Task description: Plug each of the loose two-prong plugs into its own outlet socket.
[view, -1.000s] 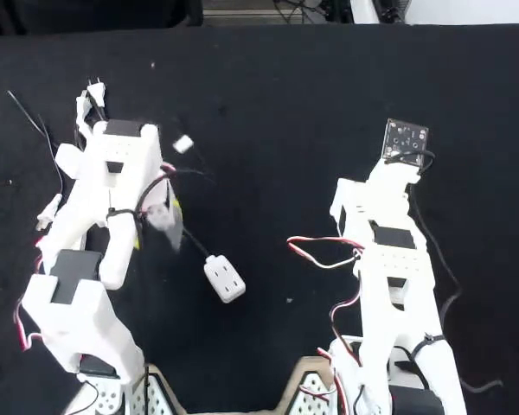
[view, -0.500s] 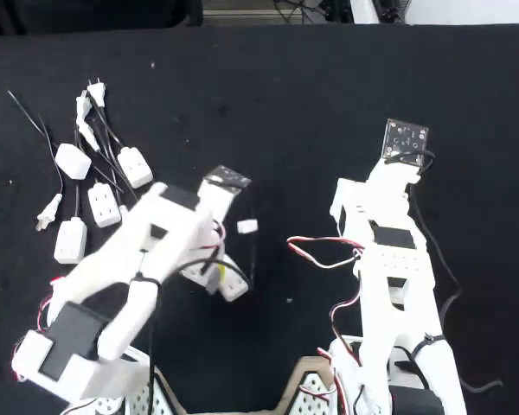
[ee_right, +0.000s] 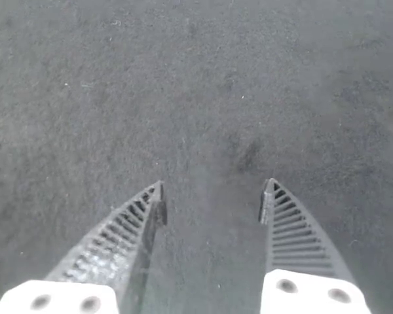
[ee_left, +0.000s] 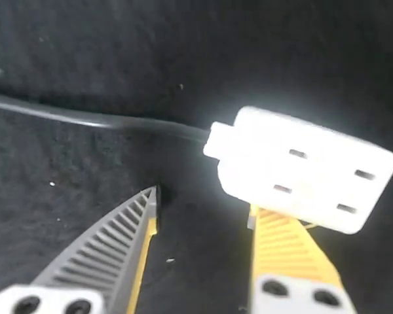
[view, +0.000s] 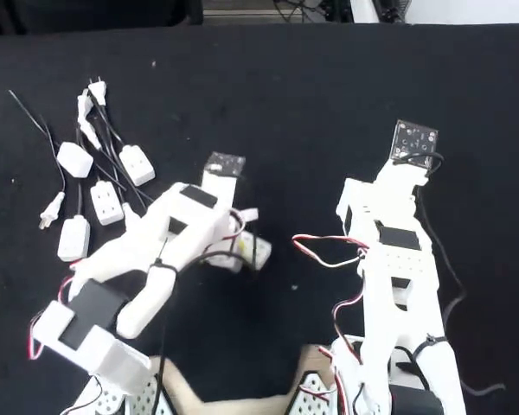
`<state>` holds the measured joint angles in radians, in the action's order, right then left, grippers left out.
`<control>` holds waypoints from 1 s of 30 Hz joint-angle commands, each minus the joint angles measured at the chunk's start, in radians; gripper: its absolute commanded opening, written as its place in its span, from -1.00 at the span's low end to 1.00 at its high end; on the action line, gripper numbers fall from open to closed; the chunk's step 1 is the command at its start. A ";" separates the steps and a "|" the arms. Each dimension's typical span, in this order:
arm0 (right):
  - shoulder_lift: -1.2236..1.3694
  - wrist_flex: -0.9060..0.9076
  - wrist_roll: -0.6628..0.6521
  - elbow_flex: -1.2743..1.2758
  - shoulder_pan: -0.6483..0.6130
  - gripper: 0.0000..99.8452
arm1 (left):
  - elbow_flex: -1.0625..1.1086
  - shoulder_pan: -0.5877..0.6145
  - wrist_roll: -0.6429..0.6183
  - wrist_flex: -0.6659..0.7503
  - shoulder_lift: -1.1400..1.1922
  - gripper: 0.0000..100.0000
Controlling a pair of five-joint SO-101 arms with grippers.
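A white outlet socket [ee_left: 301, 173] with two pairs of slots lies on the black cloth, a black cord [ee_left: 85, 118] running from one end. My left gripper [ee_left: 203, 204] is open just beside it, one yellow-backed finger [ee_left: 281, 248] right at the socket's edge. In the high view the left arm [view: 177, 229] stretches over the table's middle, and the same socket [view: 253, 252] peeks out at its tip. My right gripper [ee_right: 214, 188] is open over bare cloth, holding nothing. The right arm [view: 398, 242] stands at the right side.
At the far left lies a heap of more white sockets [view: 105, 201] and two-prong plugs [view: 95, 87] with tangled black cords [view: 35, 121]. The black cloth [view: 311, 95] covers the whole table. Arm bases sit at the near edge.
The left arm swung from the heap at the far left to the table's middle, over the lone socket. That socket shifted a little to the right. The right arm barely moved.
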<state>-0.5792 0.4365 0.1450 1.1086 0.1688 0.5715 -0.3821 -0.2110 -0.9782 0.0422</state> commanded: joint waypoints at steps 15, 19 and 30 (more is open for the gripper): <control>0.001 -0.026 0.008 -0.068 0.012 -0.54 | -0.321 0.008 -0.061 -0.077 0.015 -0.53; 0.001 -0.026 0.008 -0.068 0.012 -0.54 | -0.387 0.073 0.002 -0.192 -0.052 -0.53; 0.001 -0.026 0.008 -0.065 0.012 -0.54 | -0.280 0.061 0.006 0.006 0.075 -0.54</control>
<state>-0.5792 0.4365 0.1450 1.1086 0.1688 0.2831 -0.2470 -0.2156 -1.0104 0.1036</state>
